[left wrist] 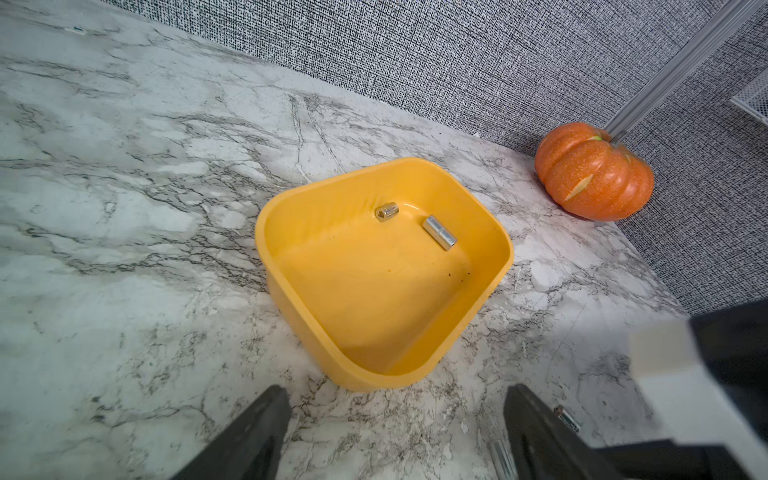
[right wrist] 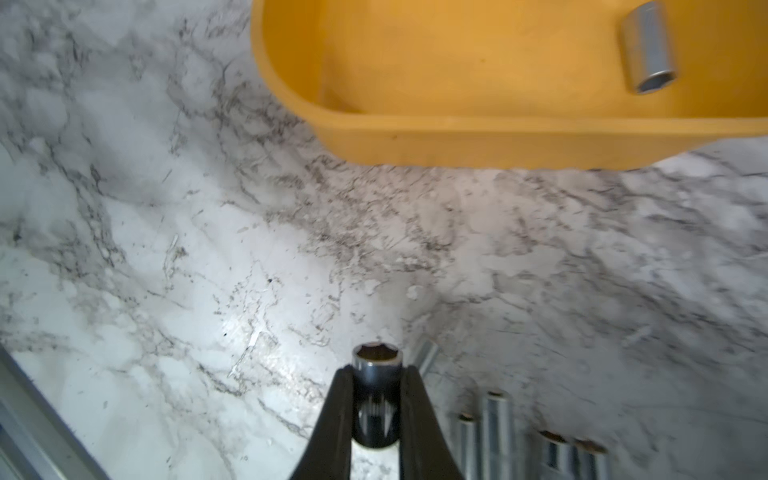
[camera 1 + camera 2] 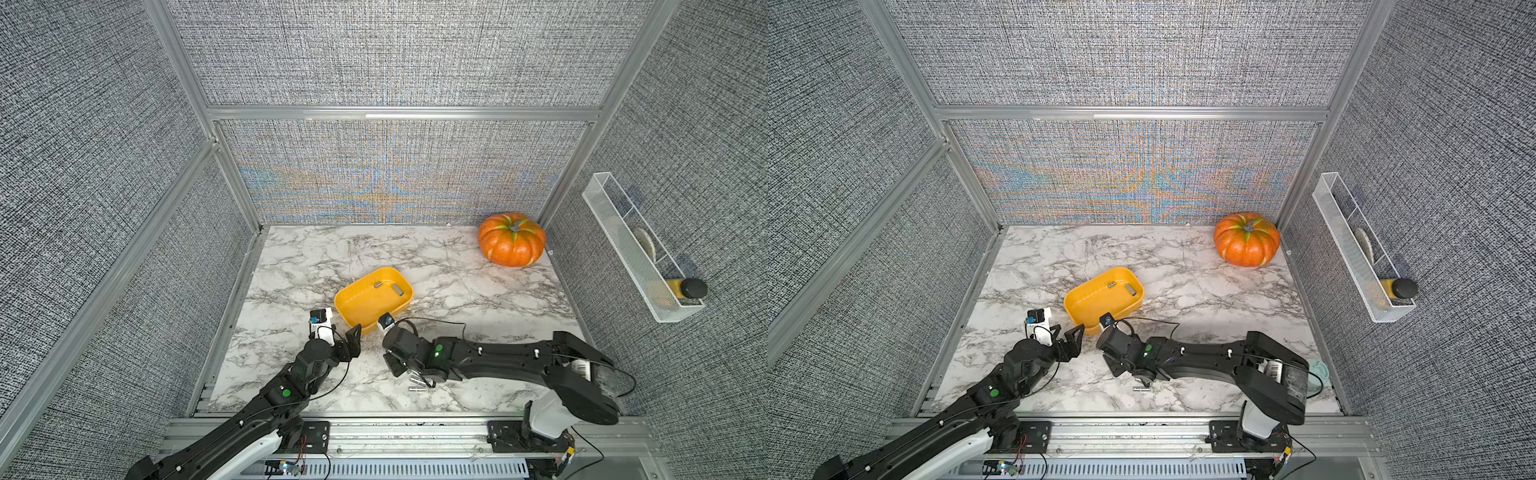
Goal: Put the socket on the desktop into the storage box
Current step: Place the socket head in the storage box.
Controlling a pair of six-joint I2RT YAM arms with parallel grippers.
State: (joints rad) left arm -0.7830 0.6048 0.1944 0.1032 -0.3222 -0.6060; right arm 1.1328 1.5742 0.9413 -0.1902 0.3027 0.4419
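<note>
A chrome socket [image 2: 377,358] with a hex opening is clamped between the black fingers of my right gripper [image 2: 377,371], low over the desktop [image 3: 457,291]. Several more sockets [image 2: 496,419] lie side by side on the marble right beside it, also visible in a top view as sockets [image 3: 415,384]. The yellow-orange storage box [image 3: 357,309] sits just beyond, with two sockets [image 3: 377,285] [image 3: 397,289] inside. My left gripper [image 1: 395,390] is open and empty, hovering at the box's near corner [image 1: 365,378].
An orange pumpkin [image 3: 512,240] stands in the far right corner of the desktop. A white wire basket [image 3: 640,253] with a bottle hangs on the right wall. Aluminium rails frame the tabletop, and fabric walls close in three sides.
</note>
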